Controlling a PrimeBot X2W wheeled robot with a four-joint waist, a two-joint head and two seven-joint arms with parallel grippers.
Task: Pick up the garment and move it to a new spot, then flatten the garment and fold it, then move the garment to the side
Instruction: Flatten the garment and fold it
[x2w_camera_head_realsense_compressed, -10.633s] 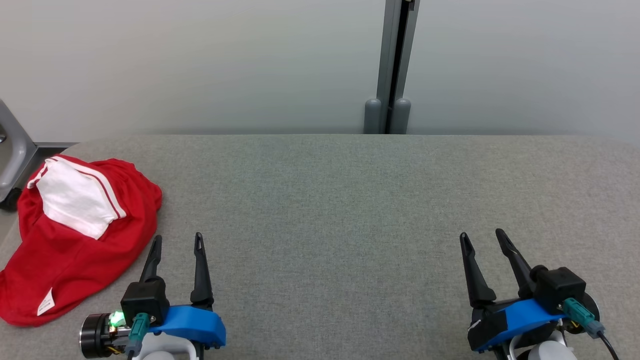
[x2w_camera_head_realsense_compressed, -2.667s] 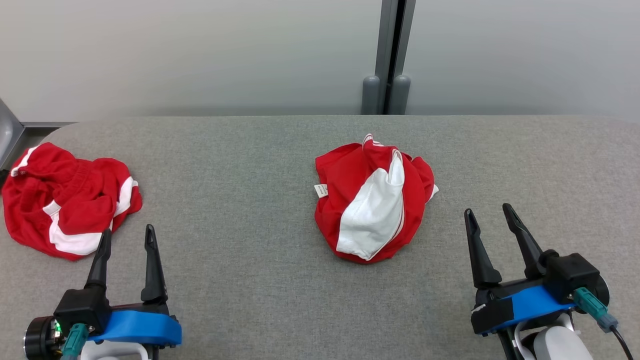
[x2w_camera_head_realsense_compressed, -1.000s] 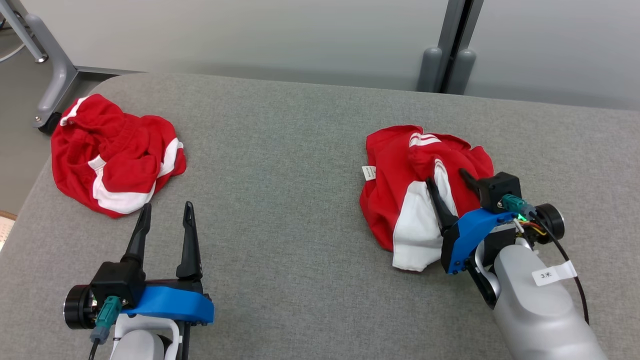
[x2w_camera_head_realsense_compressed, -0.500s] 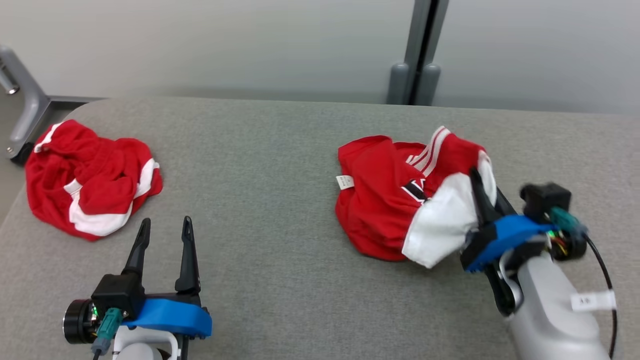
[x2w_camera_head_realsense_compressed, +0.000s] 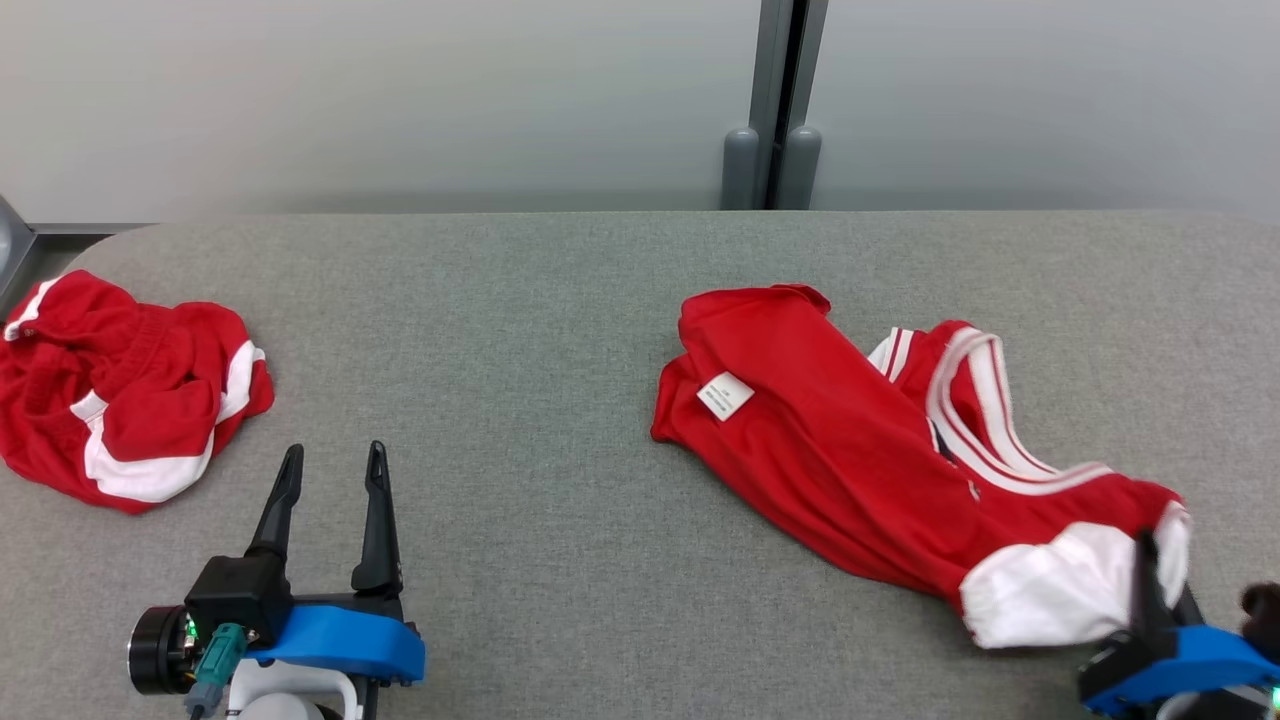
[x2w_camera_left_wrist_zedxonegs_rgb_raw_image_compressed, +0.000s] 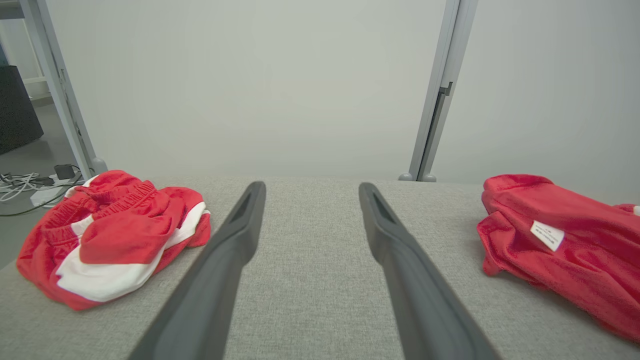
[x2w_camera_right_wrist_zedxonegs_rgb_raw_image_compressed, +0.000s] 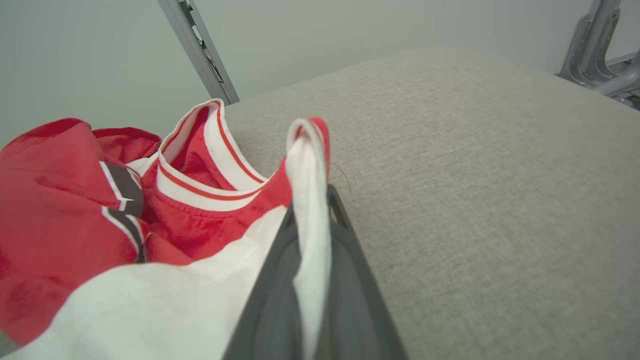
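Right gripper (x2w_camera_head_realsense_compressed: 1147, 560) sat at the near right corner of the head view, its fingers pinched together on a white edge of the jersey (x2w_camera_head_realsense_compressed: 850, 460). In the right wrist view a fold of that white cloth stood up between the closed fingers. The jersey lay stretched across the table (x2w_camera_head_realsense_compressed: 560, 330), right of centre, running from a bunched red end with a white tag (x2w_camera_head_realsense_compressed: 725, 396) down to the gripper, its striped collar facing up. Whether the held end was off the table I could not tell. Left gripper (x2w_camera_head_realsense_compressed: 334, 455) hung over the near left of the table, fingers spread wide, empty, clear of any cloth. A red-and-white heap (x2w_camera_head_realsense_compressed: 120, 410) lay crumpled at the table's left edge, well apart from the jersey.
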